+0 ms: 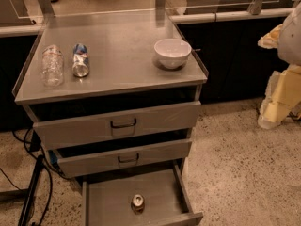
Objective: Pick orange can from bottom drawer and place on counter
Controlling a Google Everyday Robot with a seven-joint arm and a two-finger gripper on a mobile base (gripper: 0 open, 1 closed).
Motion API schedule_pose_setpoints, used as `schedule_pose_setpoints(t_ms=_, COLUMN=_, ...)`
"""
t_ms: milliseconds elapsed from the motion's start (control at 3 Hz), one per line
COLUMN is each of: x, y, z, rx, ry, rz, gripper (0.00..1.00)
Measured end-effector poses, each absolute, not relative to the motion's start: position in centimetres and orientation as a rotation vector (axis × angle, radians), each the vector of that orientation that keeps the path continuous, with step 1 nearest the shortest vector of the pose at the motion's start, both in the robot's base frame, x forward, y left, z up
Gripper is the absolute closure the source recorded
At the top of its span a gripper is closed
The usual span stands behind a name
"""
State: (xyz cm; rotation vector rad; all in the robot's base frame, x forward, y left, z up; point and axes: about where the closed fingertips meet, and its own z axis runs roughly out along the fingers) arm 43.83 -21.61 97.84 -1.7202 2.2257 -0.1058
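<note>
The orange can [138, 203] stands upright on the floor of the bottom drawer [108, 206], near the drawer's front, its silver top and pull tab facing up. The bottom drawer is pulled out far. The counter [122, 65] is the brushed-steel top of the cabinet above. My gripper [275, 102] hangs at the right edge of the view, to the right of the cabinet and above the floor, far from the can and holding nothing that I can see.
On the counter a clear plastic bottle [52, 64] and a blue-and-silver can [80, 60] lie at the left, and a white bowl [172, 52] stands at the right. The two upper drawers [123, 124] are slightly open. Cables [33, 187] run on the floor at the left.
</note>
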Motion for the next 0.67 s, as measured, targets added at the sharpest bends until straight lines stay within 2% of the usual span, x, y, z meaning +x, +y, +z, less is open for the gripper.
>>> schedule_pose_setpoints(t_ms=667, x=43.3, y=-21.8, z=95.7, rx=-1.693, ry=2.238, rz=-0.121, gripper=0.00)
